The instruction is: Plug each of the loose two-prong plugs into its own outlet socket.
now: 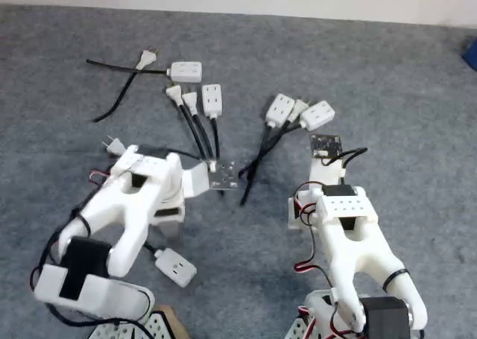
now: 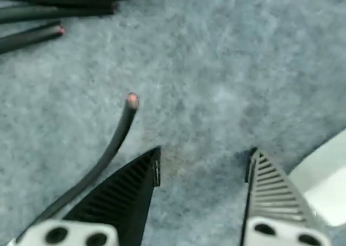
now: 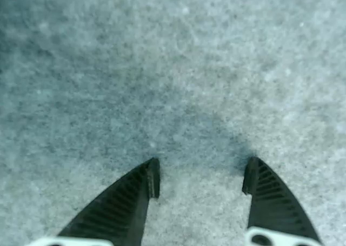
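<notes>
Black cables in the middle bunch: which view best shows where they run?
High view: the black cables run from white plugs and a socket down to the left gripper. Left wrist view catches their cut ends; right wrist view faces carpet between its open fingers.

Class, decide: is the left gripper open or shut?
The left gripper is open: its fingers stand apart, with carpet between them.

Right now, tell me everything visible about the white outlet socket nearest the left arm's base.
The outlet socket is a small white block, plastic by its look, lying flat and slanted on the grey carpet. Its upturned face shows small dark slots with no plug in them. A black cord runs from one end toward the left arm, which stands close beside it.
</notes>
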